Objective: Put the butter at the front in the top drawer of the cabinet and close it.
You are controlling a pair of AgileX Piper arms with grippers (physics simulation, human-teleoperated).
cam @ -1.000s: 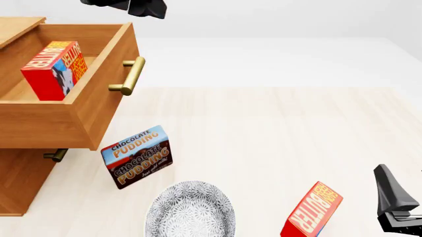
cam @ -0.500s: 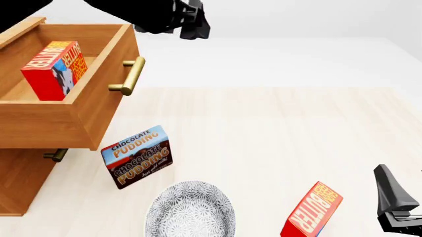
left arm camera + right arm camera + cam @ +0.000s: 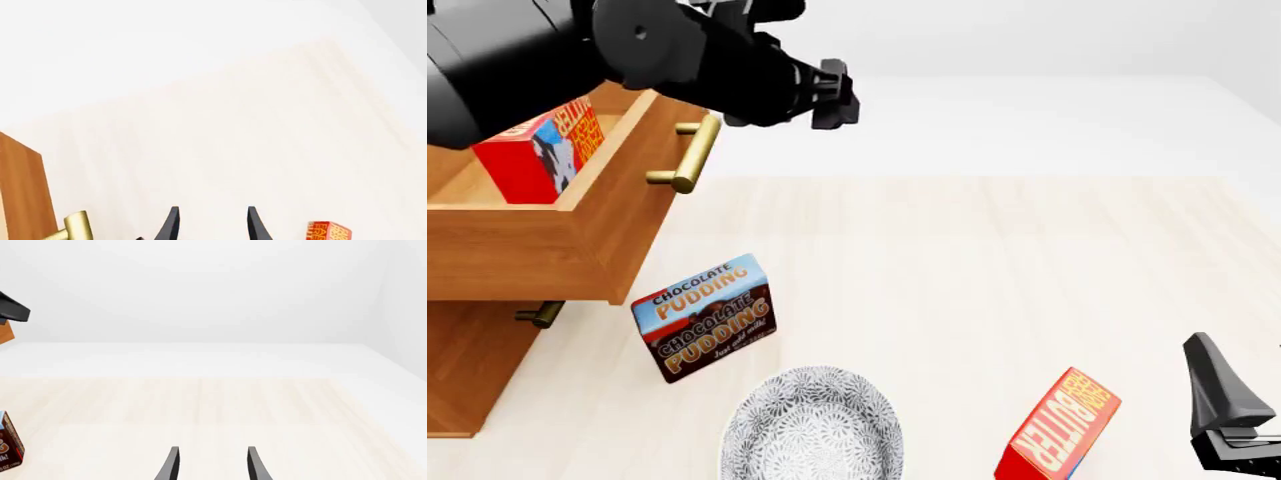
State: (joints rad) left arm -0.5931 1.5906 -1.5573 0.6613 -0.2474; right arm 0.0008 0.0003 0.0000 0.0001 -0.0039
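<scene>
The butter (image 3: 537,150), a red carton with an orange face and a blue side patch, stands inside the open top drawer (image 3: 574,240) of the cabinet (image 3: 467,370). My left arm reaches across above the drawer. Its gripper (image 3: 834,98) hangs to the right of the brass handle (image 3: 687,155), a little higher, open and empty. In the left wrist view the handle (image 3: 72,227) lies beside the gripper (image 3: 212,227). My right gripper (image 3: 1217,390) rests at the front right, and the right wrist view shows the gripper (image 3: 212,465) open and empty.
A look-alike butter carton (image 3: 1061,425) leans at the front right, close to my right gripper. A "Chocolate Pudding" box (image 3: 705,317) stands below the drawer front. A patterned grey bowl (image 3: 811,425) sits at the front edge. A lower drawer handle (image 3: 541,314) pokes out under the open drawer.
My left arm has swung down and to the right from above the drawer, now covering the drawer's back part. The butter, the drawer and the right gripper have not moved.
</scene>
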